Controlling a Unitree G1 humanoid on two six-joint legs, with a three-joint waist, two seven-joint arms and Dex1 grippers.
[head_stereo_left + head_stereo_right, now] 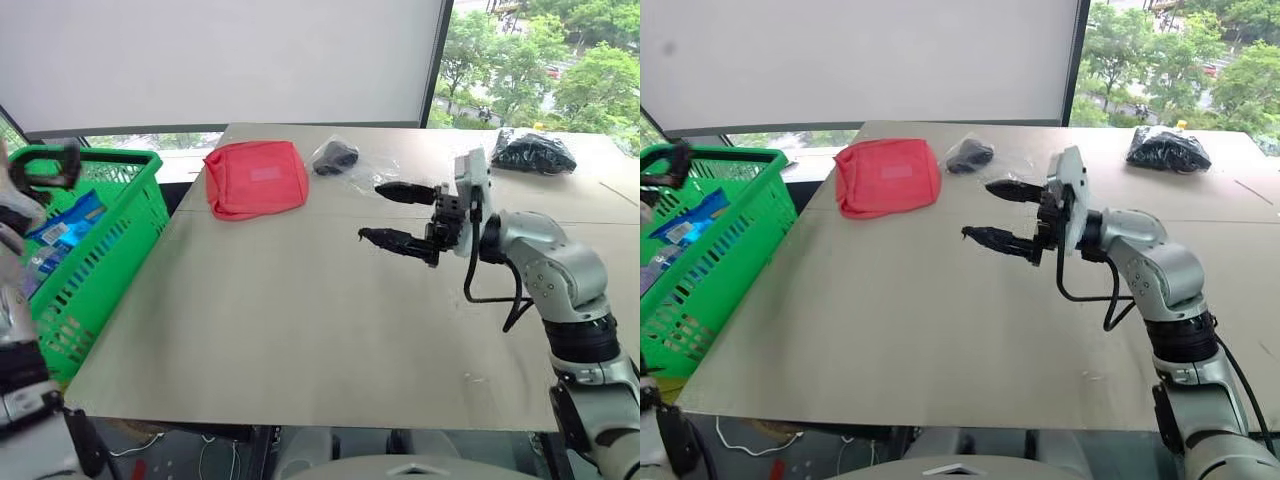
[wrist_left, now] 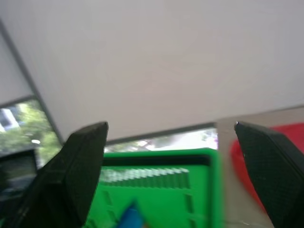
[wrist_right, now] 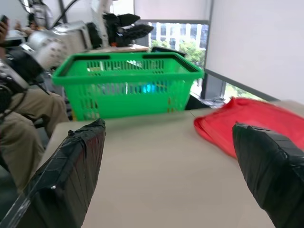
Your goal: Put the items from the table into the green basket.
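Off the table's (image 1: 300, 340) left edge stands the green basket (image 1: 110, 250), a blue packet (image 1: 65, 225) lying inside it. Above the basket's near-left rim hangs the left gripper (image 3: 124, 26), its two fingers spread apart with nothing between them. Right of the basket, on the table's far part, lies the red pouch (image 1: 256, 177), flat. Just right of the pouch sits a small bag of black objects (image 1: 336, 157). Farther from the basket, above the table's middle, the right gripper (image 1: 395, 213) points back toward it, jaws wide and empty. Farthest from the basket, at the far right corner, rests a larger bag of black objects (image 1: 533, 152).
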